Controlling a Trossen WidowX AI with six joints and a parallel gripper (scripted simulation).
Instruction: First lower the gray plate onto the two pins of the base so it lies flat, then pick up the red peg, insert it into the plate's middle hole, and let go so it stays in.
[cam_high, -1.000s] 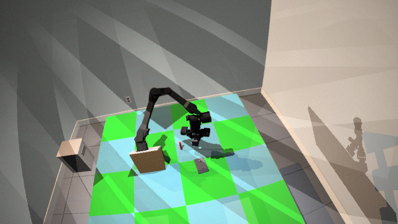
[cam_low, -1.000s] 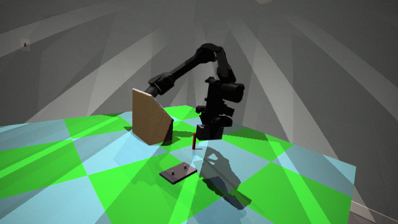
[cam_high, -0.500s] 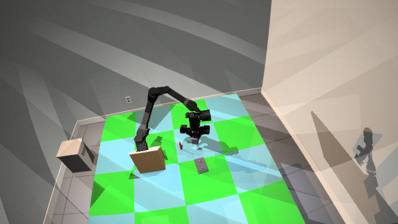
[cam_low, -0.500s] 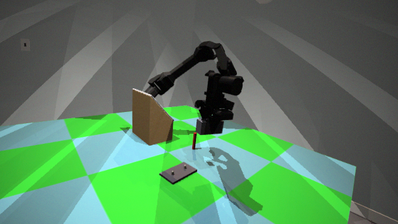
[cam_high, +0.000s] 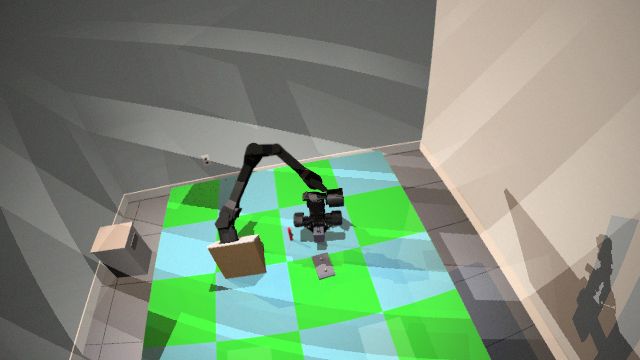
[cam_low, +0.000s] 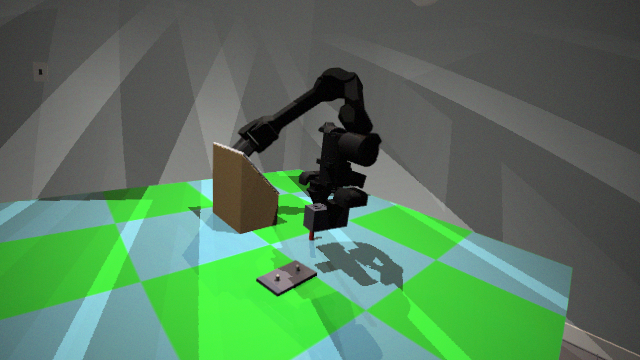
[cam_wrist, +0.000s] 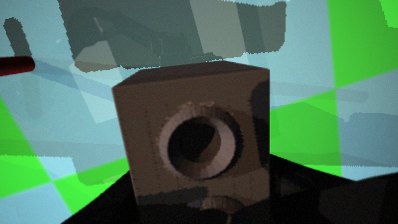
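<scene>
My gripper (cam_high: 318, 229) (cam_low: 331, 215) (cam_wrist: 194, 158) is shut on the gray plate (cam_high: 318, 233) (cam_low: 310, 219) (cam_wrist: 145, 150), a thick block held above the floor. In the wrist view one large round hole shows in it and a second is partly hidden at the bottom edge. The flat gray base (cam_high: 325, 273) (cam_low: 272, 285) lies on the mat with its two short pins up, in front of the held plate and apart from it. The red peg (cam_high: 290, 233) (cam_low: 311, 235) (cam_wrist: 15, 65) stands beside the gripper; its upper part is hidden behind the plate in the exterior view.
A brown box-shaped stand (cam_high: 238, 259) (cam_low: 227, 192) is at the arm's foot. The mat (cam_high: 260, 310) (cam_low: 165, 310) is checkered green and light blue. A pale box (cam_high: 114, 239) stands off the mat at the left. Arm shadows fall near the base and peg.
</scene>
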